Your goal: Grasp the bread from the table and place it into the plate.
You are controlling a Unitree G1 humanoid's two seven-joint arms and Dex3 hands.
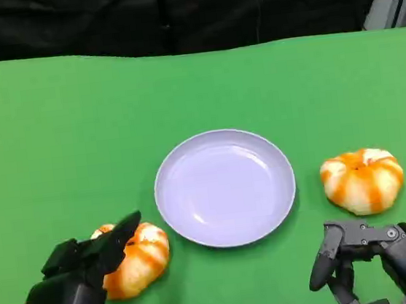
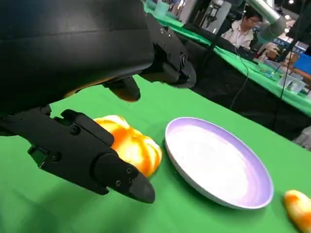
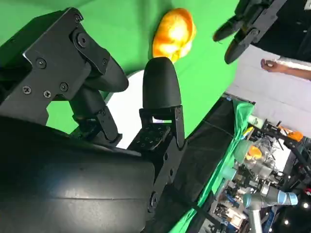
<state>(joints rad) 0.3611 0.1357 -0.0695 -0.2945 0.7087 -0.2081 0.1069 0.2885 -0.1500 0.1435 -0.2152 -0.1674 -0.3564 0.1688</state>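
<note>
Two orange-striped breads lie on the green table, one on each side of a pale lilac plate (image 1: 225,186). The left bread (image 1: 136,261) sits just ahead of my left hand (image 1: 75,287), whose fingers reach over it. In the left wrist view this bread (image 2: 130,144) lies between the spread fingers (image 2: 97,158), which stand apart from it. The right bread (image 1: 362,180) rests beyond my right hand (image 1: 380,256), which holds nothing and has its fingers apart. The right wrist view looks past the right hand's fingers (image 3: 160,90) to the left bread (image 3: 174,33).
The green table (image 1: 55,139) ends at a dark drop along the far edge. The plate (image 2: 218,165) and the other bread (image 2: 299,208) lie beyond my left hand. A person (image 2: 245,26) sits at another table in the background.
</note>
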